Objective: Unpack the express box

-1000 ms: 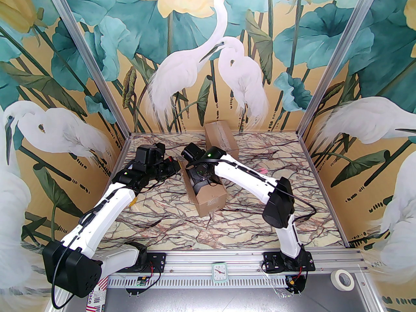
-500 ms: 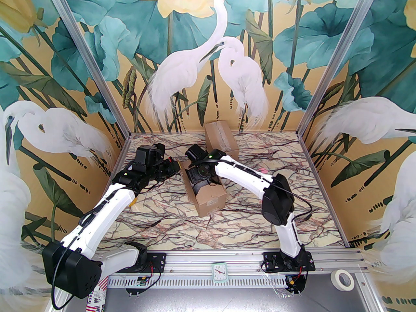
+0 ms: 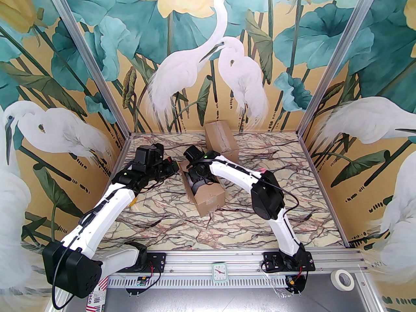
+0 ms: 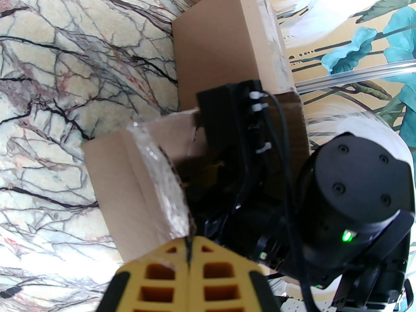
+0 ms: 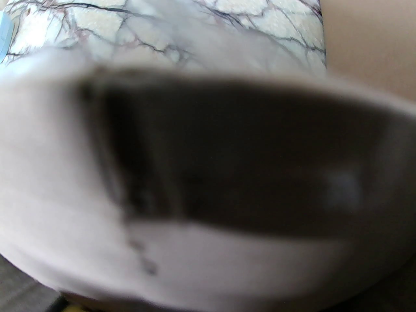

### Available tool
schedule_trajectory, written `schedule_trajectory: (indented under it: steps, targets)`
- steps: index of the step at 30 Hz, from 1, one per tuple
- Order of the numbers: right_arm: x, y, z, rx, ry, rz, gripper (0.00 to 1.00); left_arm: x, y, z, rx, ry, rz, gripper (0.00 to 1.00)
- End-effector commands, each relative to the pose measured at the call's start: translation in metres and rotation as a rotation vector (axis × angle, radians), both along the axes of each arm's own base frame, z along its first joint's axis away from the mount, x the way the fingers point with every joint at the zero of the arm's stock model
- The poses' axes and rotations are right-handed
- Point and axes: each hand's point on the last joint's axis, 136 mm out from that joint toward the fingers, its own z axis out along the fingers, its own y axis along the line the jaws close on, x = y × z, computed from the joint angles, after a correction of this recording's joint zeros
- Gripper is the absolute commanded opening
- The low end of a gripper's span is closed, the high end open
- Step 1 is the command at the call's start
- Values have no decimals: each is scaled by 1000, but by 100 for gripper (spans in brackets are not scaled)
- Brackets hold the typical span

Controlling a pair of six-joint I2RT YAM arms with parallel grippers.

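Working on the marble table [image 3: 162, 219]: the open box [image 3: 209, 200] sits at its middle. A second box [image 3: 221, 138], taped closed, stands just behind it by the back wall. The right arm hides the gap, so I can't tell if the two touch.

The right gripper [image 3: 198, 183] is down inside the open box. Its fingers are hidden in the overhead view and lost in blur in its own camera, so I can't tell if they're apart or together. The left gripper [image 4: 188, 255] is at the box's left side, yellow fingers [image 4: 221, 271] pressed together on the edge of the taped flap [image 4: 162, 187].

Up against the right wrist camera is a pale item [image 5: 65, 174] with a dark opening. It's too blurred to name, but it's likely the contents.

Judgement: the step is pulling the contents out, and unpacking is under way, with a few items already out on the table.

To do it well:
- Left grip is only on the flap's edge, so pull outward and slightly down. That braces the box against the lift without tearing the tape.
- Right arm needs a firm pinch on a rim or edge of the item.
- Lift straight up along the box walls.
- Risks are the box coming up with the item and the cable snagging a flap.
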Motion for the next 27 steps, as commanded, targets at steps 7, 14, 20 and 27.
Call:
schedule_trajectory:
  steps: [7,14,20,27]
  targets:
    - [-11,27,36,206,-63,132,0,-2,7,-7,60,29,7,0]
    - [-30,20,101,400,-198,168,0,-4,20,-1,80,13,61,0]
    - [-48,25,151,536,-324,249,0,-6,25,-1,100,31,82,0]
    - [-56,17,222,715,-510,241,0,-6,28,4,116,34,96,0]
